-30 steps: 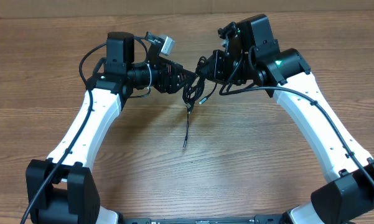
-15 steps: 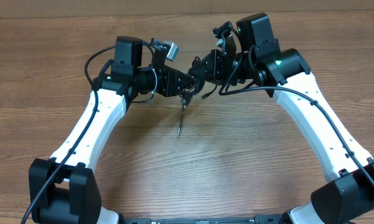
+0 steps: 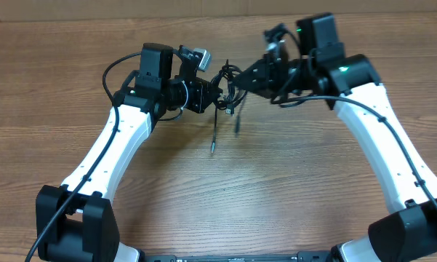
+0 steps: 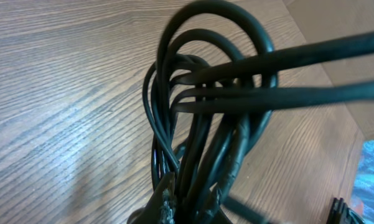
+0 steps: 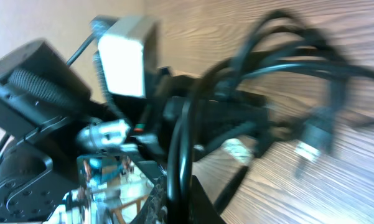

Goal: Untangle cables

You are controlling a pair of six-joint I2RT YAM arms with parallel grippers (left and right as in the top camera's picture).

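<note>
A tangle of thin black cables (image 3: 226,91) hangs above the wooden table (image 3: 276,182) between my two grippers. My left gripper (image 3: 217,97) is shut on several strands at the bundle's left side; its wrist view shows the cables (image 4: 205,112) looping up out of its fingertips (image 4: 165,199). My right gripper (image 3: 240,75) is shut on a cable at the bundle's upper right; its wrist view shows one black strand (image 5: 180,155) clamped between its fingers (image 5: 202,205). Two loose ends (image 3: 214,138) dangle below, plug tips down. A plug (image 5: 311,140) shows blurred.
The left arm's white camera block (image 5: 126,57) shows in the right wrist view close behind the bundle. Both white arms (image 3: 109,153) reach in from the near edge. A tan wall (image 3: 94,9) runs along the table's far edge.
My left gripper has closed on the bundle. The left gripper has moved down a little, the right one up, and the cables are still bunched between them.
</note>
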